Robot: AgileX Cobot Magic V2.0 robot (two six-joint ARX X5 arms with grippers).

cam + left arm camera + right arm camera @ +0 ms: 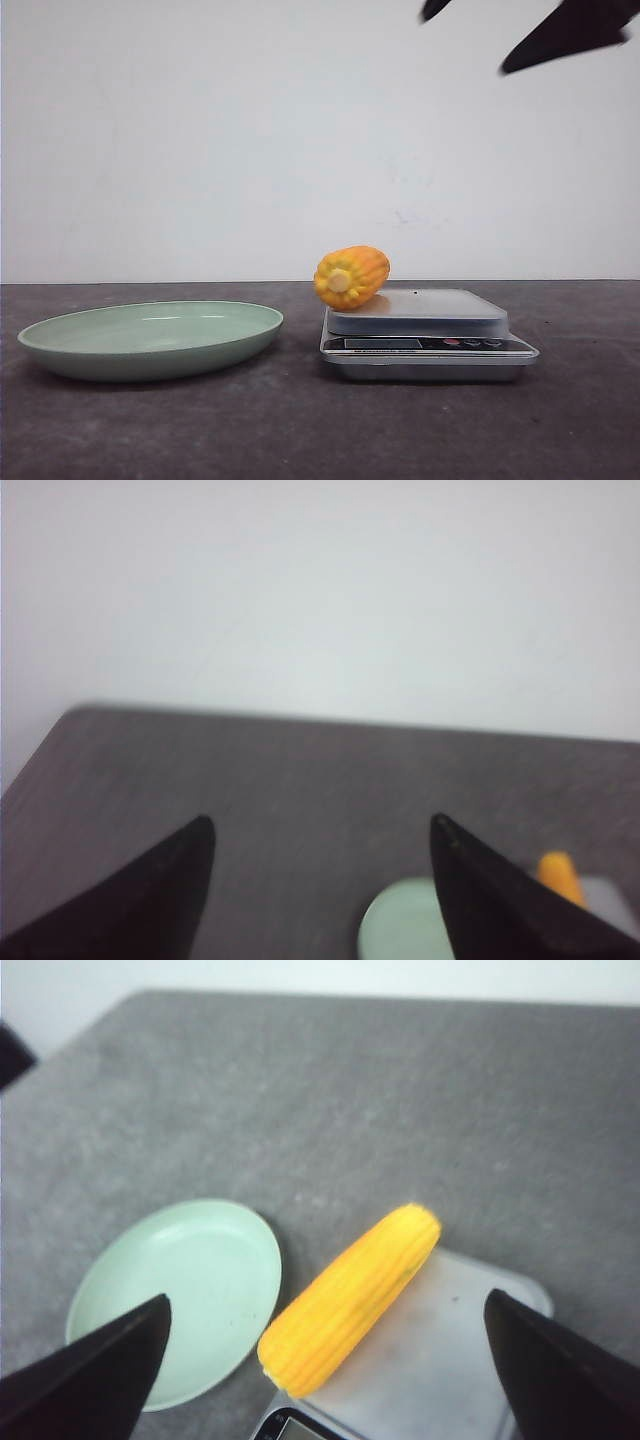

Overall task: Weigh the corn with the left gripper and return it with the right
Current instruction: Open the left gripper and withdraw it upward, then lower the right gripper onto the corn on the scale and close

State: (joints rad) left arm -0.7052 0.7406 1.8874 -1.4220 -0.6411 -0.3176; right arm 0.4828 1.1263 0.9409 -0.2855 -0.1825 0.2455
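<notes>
The corn (350, 277), an orange-yellow cob with a pale cut end facing me, lies on the left edge of the silver kitchen scale (420, 312) and overhangs it. In the right wrist view the corn (350, 1300) lies slantwise across the scale (455, 1360). My right gripper (325, 1298) is open and empty, high above the scale; its dark fingers show at the top right of the front view (465, 42). My left gripper (321, 822) is open and empty above the table, out of the front view. A bit of the corn (558, 872) shows past its finger.
A pale green empty plate (150, 335) stands on the dark grey table left of the scale, close to it. It also shows in the right wrist view (190, 1280) and the left wrist view (400, 925). A white wall stands behind the table.
</notes>
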